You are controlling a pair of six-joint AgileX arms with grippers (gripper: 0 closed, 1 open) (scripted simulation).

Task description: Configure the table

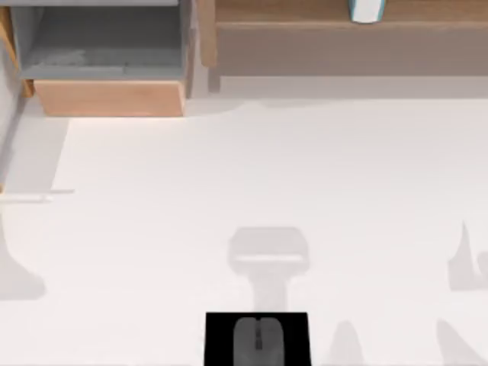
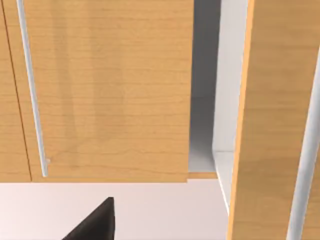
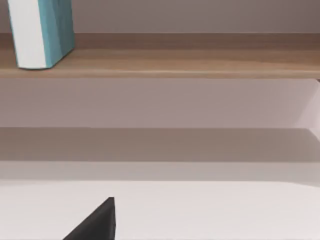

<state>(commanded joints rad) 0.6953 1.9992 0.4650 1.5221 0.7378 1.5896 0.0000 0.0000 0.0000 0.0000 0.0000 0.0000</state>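
you are looking down at the white floor, which fills most of the top view. at the near edge, in the middle, your own black and grey body shows. at the far left of the floor stands a grey box (image 1: 107, 46) with a wood front, and its drawer looks pulled out toward you. along the far right runs a light brown wooden table (image 1: 343, 30), and a white and teal thing (image 1: 367, 11) stands on top of it. your left wrist view looks at the wood front of the box, with a thin silver handle (image 2: 32, 95) on it and a grey gap beside it. a dark tip of the left gripper (image 2: 95, 222) pokes in over the white floor, and you cannot tell if it is open or closed. your right wrist view looks at the table with the white and teal thing standing upright on it. a dark tip of the right gripper (image 3: 95, 222) pokes in there too, and you cannot tell its state either.
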